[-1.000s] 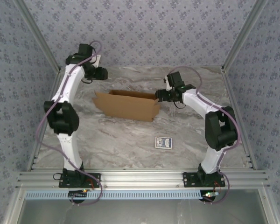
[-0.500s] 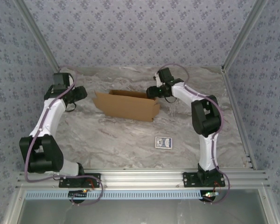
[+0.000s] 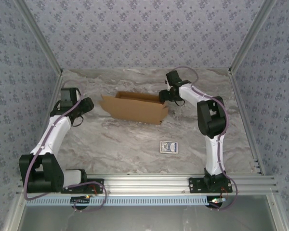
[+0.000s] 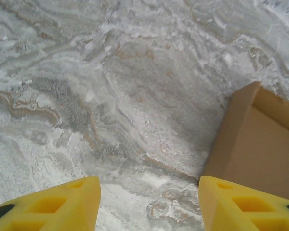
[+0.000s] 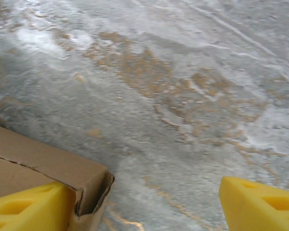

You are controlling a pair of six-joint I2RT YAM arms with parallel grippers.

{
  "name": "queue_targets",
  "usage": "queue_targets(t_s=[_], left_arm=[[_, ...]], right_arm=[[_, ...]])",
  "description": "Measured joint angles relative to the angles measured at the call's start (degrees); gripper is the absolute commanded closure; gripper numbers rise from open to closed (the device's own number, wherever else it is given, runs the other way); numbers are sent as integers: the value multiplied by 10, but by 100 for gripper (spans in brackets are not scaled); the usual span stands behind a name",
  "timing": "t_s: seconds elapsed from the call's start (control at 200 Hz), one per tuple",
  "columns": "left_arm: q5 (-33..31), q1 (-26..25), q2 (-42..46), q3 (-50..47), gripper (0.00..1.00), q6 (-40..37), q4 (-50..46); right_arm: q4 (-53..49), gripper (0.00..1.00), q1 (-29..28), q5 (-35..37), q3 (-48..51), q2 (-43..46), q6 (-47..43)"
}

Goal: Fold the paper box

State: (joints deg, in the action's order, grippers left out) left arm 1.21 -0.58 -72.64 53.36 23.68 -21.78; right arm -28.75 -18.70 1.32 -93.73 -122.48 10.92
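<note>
left tool (image 3: 88,104): swung out to the left of paper box (image 3: 135,109); arm folded | right tool (image 3: 162,95): shifted to its far corner

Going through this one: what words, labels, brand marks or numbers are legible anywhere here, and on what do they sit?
No text can be read at this moment.
paper box: plain brown cardboard, no print on the faces that show, from above or from either wrist.
blue card: a blue pattern inside a pale border; too small to tell whether it carries any writing.
</note>
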Motion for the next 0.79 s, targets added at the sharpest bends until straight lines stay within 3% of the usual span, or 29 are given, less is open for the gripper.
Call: queue_targets(t_s=[0.23, 0.385, 0.58, 0.795], left_arm=[[-10, -38, -8, -18, 44, 0, 11], [-10, -98, -27, -26, 44, 0, 26], [1, -170, -54, -45, 44, 15, 60], [23, -185, -71, -43, 44, 34, 111]], right_arm=[[-2, 21, 44, 4, 81, 45, 2], [3, 21, 71, -16, 157, 104, 9], [22, 21, 53, -85, 221, 157, 25], [26, 20, 50, -121, 243, 205, 32]])
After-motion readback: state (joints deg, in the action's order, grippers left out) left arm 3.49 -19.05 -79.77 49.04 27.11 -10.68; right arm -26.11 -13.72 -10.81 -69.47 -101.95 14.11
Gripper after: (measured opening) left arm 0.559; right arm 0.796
